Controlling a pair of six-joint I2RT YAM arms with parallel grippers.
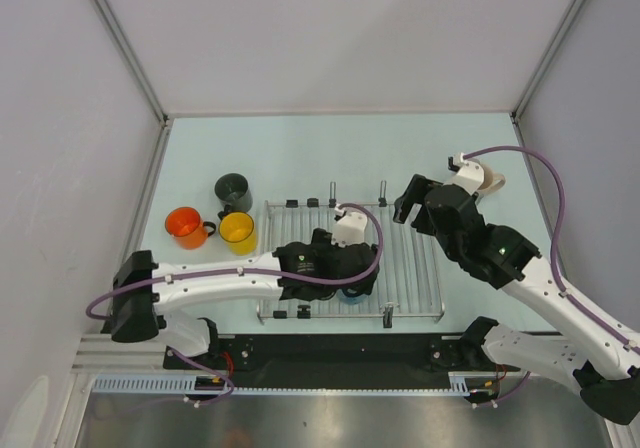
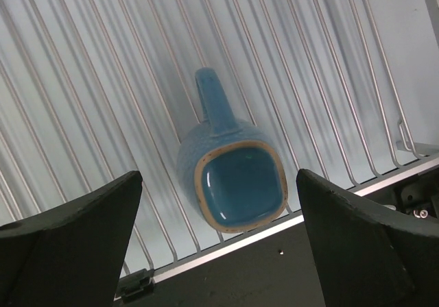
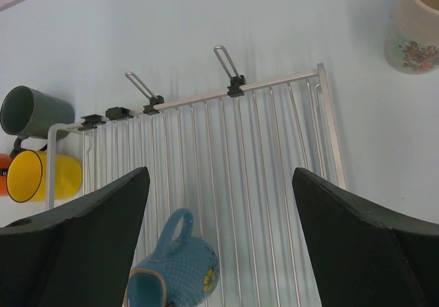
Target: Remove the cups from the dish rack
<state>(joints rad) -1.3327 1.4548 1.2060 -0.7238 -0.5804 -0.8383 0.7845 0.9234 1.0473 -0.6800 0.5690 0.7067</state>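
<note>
The blue cup (image 2: 233, 177) stands upright on the dish rack (image 2: 103, 81) near the rack's front rail, its mouth towards the left wrist camera. My left gripper (image 2: 219, 252) is open above it, one finger on each side, not touching. In the top view the left gripper (image 1: 345, 278) hides most of the blue cup (image 1: 352, 295). My right gripper (image 1: 410, 208) is open and empty above the rack's far right part (image 1: 410, 268). The orange (image 1: 185, 226), yellow (image 1: 238, 230) and dark grey-green (image 1: 233, 190) cups stand on the table left of the rack. The cream-beige cup (image 1: 490, 180) stands at the right.
The right wrist view shows the rack (image 3: 274, 149) with two upright wire posts at its far edge, the blue cup (image 3: 178, 269), the cream-beige cup (image 3: 418, 26), the grey-green cup (image 3: 31, 112) and the yellow cup (image 3: 41, 177). White walls enclose the table on three sides.
</note>
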